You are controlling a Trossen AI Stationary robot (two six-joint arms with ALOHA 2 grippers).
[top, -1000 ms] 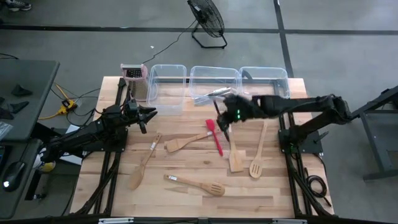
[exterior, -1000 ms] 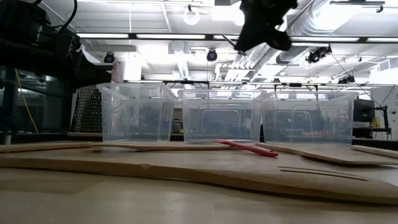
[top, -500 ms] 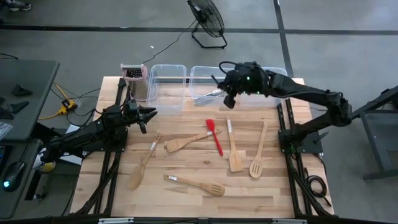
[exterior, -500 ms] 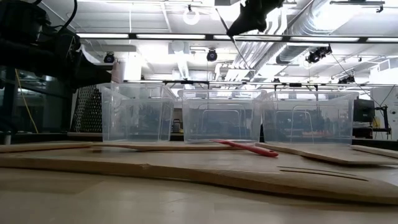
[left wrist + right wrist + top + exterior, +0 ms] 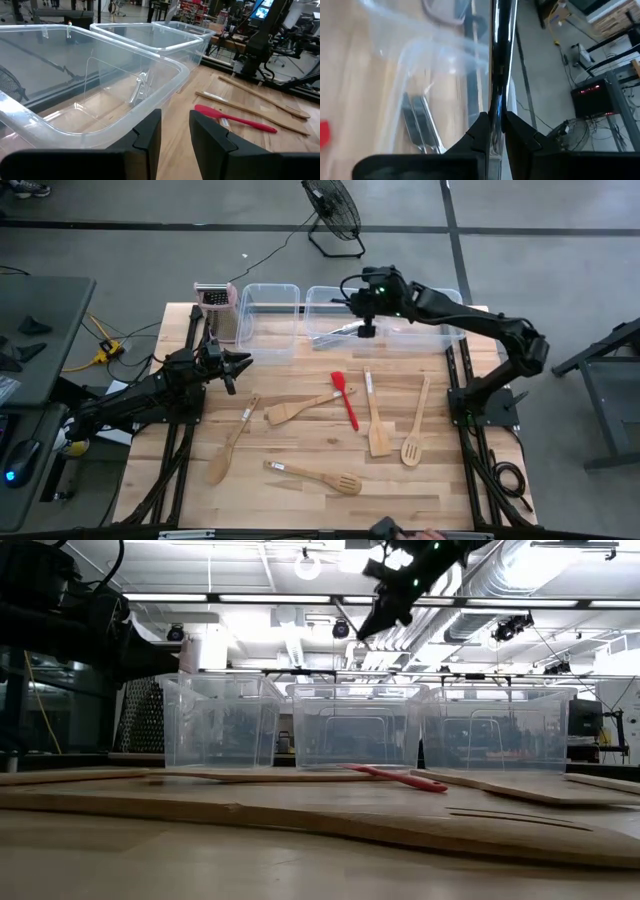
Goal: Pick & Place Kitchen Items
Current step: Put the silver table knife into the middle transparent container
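My right gripper hangs above the middle clear tub, shut on a slim dark shiny metal utensil. In the low view it is high over that tub. Silvery utensils lie inside the middle tub. Flat on the table lie a red spatula, wooden spatulas, a slotted spoon, a slotted spatula and a wooden spoon. My left gripper waits open near the left tub. My right gripper pinches the metal utensil's slim shaft between its two fingers. The shaft runs on lengthwise past the fingertips, out over the tub's rim. The utensil is lifted clear of the table and of the tub; its far end is out of frame.
Three clear tubs stand in a row along the far edge, with a metal box grater to their left. The right tub sits beside my right arm. Bare wood shows along the near edge.
My right gripper has carried the metal utensil from above the red spatula toward the table's far edge and up. It now hangs over the middle tub and has turned about on the way. The utensils on the table have stayed put.
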